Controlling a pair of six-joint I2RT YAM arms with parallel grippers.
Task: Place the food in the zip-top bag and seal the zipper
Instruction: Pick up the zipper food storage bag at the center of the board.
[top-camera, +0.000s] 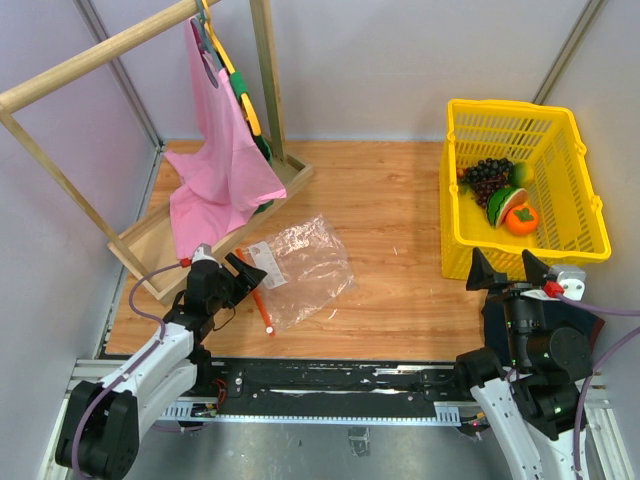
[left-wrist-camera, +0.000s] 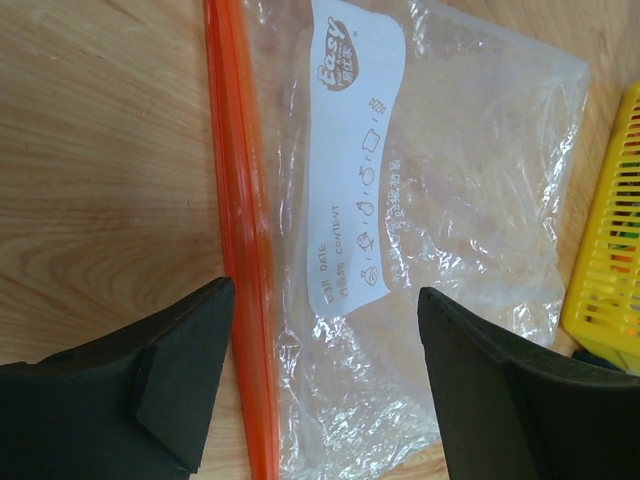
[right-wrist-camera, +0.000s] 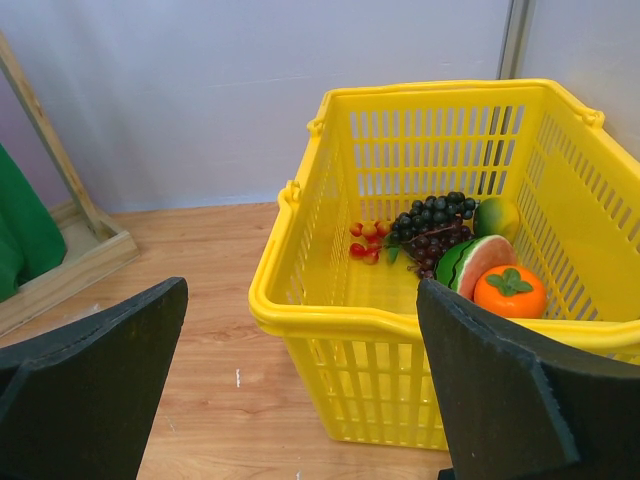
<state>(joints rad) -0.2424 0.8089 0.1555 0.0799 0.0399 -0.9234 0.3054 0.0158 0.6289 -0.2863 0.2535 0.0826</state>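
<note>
Two arms, two stations: your left gripper (left-wrist-camera: 325, 290) hangs over the zip-top bag (top-camera: 305, 262), while your right gripper (right-wrist-camera: 302, 290) faces the yellow basket (top-camera: 455, 190) that holds the food. No fruit is in the bag, so treat the task as barely begun.

Check the left wrist view. The jaws stand apart and grasp nothing. One finger is on the bare-wood side of the orange zipper (left-wrist-camera: 240, 200), and the other is over the clear film past the white label (left-wrist-camera: 365, 150). That straddle suits pinching the mouth edge to lift it open. The bag lies flat and crinkled on the table (top-camera: 400, 200), and you cannot tell from here whether its mouth is sealed.

Your right jaws are also spread wide and empty, aimed at the basket's near wall from just outside it. Inside, the fruit is bunched toward one corner. The dark grape bunch (right-wrist-camera: 432, 225) lies with small red berries (right-wrist-camera: 365, 240) beside it. The watermelon slice (right-wrist-camera: 470, 262) leans against the grapes, and the orange persimmon (right-wrist-camera: 510, 290) touches the slice. A green-yellow round fruit (right-wrist-camera: 497, 215) sits behind them. The persimmon lies clear on top, so it looks like your easiest first pick.

Basket and bag are well apart, so each piece must travel across the table. The thin film will probably slide or collapse unless your left arm holds the mouth open while the right one delivers.
</note>
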